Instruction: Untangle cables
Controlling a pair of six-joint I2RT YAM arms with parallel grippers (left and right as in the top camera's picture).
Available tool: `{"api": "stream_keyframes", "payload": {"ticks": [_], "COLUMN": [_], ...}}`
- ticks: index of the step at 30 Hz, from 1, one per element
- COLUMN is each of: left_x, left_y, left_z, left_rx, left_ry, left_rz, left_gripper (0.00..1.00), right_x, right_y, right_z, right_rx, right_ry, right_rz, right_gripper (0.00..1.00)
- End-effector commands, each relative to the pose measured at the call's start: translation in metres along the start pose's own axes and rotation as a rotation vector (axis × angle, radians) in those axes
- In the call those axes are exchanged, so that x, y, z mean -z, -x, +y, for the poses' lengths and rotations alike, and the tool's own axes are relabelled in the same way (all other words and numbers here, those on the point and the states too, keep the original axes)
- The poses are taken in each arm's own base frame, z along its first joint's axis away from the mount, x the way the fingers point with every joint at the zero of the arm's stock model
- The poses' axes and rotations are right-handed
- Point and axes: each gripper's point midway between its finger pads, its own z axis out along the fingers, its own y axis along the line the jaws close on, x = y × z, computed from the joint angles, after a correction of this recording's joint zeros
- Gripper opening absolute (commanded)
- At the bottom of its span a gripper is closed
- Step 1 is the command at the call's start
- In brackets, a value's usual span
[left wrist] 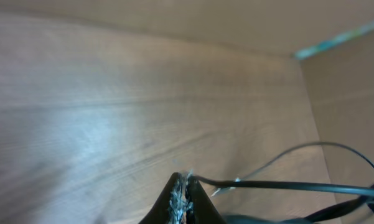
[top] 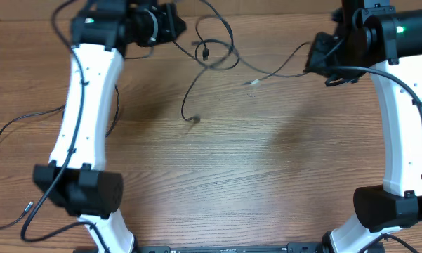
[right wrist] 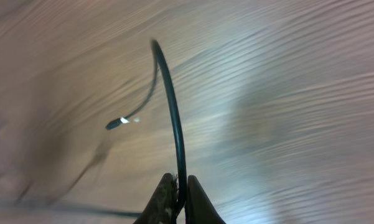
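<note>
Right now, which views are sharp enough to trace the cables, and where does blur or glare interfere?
Overhead: sharp, evenly lit, cables traceable. Left wrist: soft focus, glare on the table. Right wrist: wood grain smeared, cables crisp only by the right gripper, plug end fairly sharp.

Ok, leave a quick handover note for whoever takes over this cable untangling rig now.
Left tool: shut, pinching a strand of the cables.
Right tool: shut, pinching a strand too.
Cables: looped tangle at the far middle of the table, strung between both tools; one loose plug end lies nearer the bases.
Done: both tools grip.
To do: tangle not yet undone; ease the strands apart.
</note>
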Motion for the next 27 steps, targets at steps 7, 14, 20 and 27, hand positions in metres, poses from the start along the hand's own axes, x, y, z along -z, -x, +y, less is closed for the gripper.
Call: {"api": "stream_keyframes", "payload": {"ticks": [7,14,20,27], "left_x": [0.130,0.176,0.195,0.154], "left_y": [0.029,0.042,0.042,0.013], "left_z": [-0.055,-0.057,-0.063,-0.093], "left_rx": [-0.160,-0.166,-0.158,-0.176], "left_ry": [-0.042,0.001,-0.031,-0.169], "left_rz": [-0.277,-0.408,-0.437,-0.268], "left_gripper": [0.04,0.04,0.04,0.04], "right_x": [-0.056,-0.096,-0.120,-0.054], "right_y": [0.001,-0.015,-0.027,-0.035], "right_z": [-0.073,-0.109,-0.112,0.046], "right_rx": [-0.129,-0.183,-0.150,0.362], "right_ry": [-0.348,-0.392,-0.244,0.686], "right_rz": [-0.028,0.052,0.155,0.178], "right_gripper": [0.04,0.04,0.04,0.43]}}
